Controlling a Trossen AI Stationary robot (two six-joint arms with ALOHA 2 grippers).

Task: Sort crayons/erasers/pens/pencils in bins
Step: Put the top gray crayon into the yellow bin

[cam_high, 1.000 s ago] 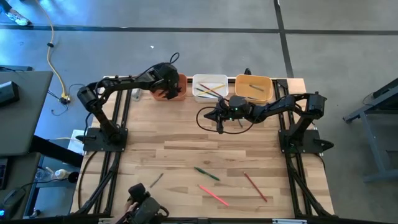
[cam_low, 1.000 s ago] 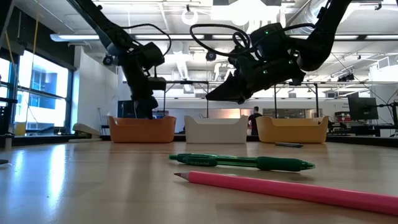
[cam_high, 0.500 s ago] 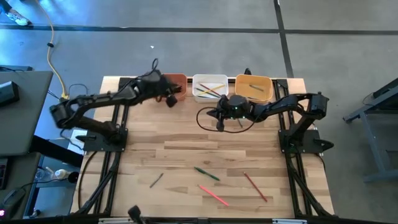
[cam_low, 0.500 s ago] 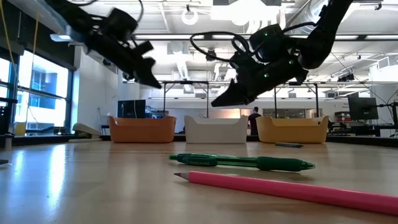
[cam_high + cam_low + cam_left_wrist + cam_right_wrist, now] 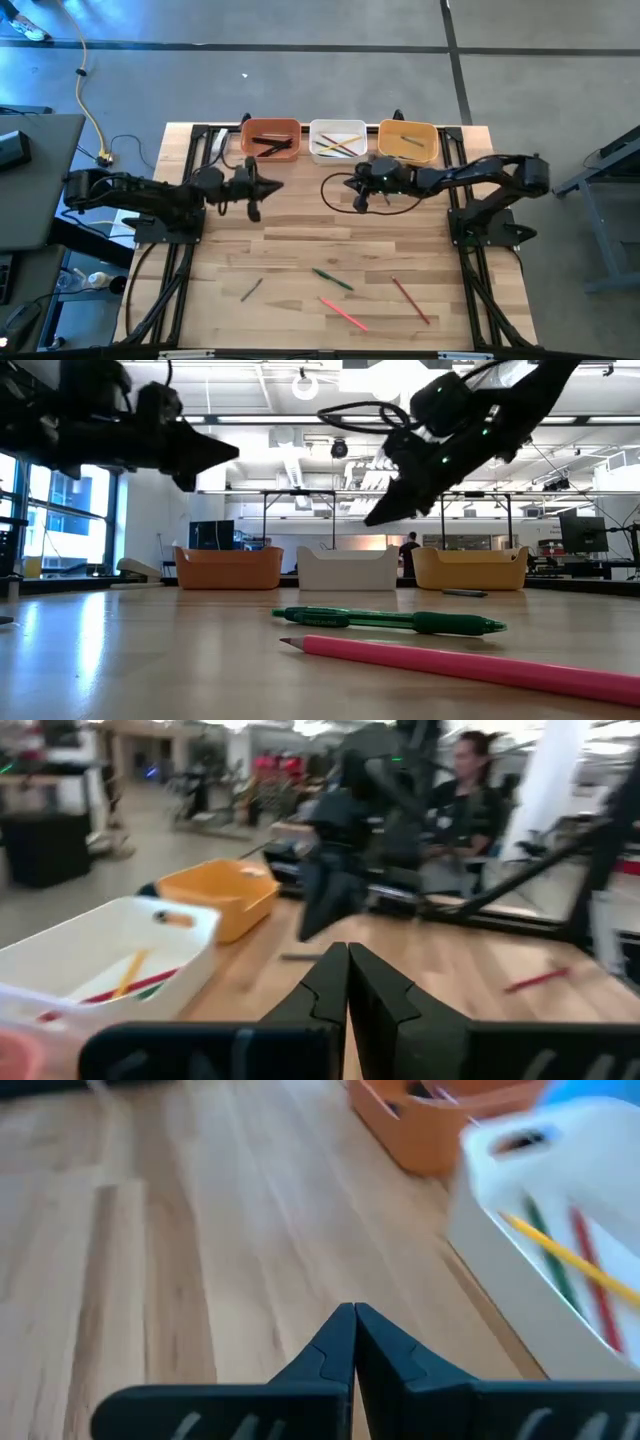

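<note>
Three bins stand in a row at the far edge: terracotta-orange [image 5: 270,140] with dark sticks, white [image 5: 337,140] with yellow, red and green sticks, yellow-orange [image 5: 407,142]. A green pen [image 5: 332,279], a pink pencil [image 5: 343,313], a red-brown pencil [image 5: 410,300] and a short grey stick [image 5: 251,289] lie flat on the near half of the table. My left gripper [image 5: 268,187] is shut and empty, held level above the table in front of the terracotta bin. My right gripper [image 5: 350,188] is shut and empty, slanting down in front of the white bin.
A black cable loop [image 5: 335,190] hangs by my right gripper. The arms' dark frames [image 5: 170,230] run along both table sides. Bare wood lies between the bins and the loose sticks. A person [image 5: 470,780] shows in the room beyond the table.
My left gripper has come up out of the terracotta bin, swung toward the table's near side, and tipped from pointing down to level. My right gripper has moved a little to the right in front of the white bin.
</note>
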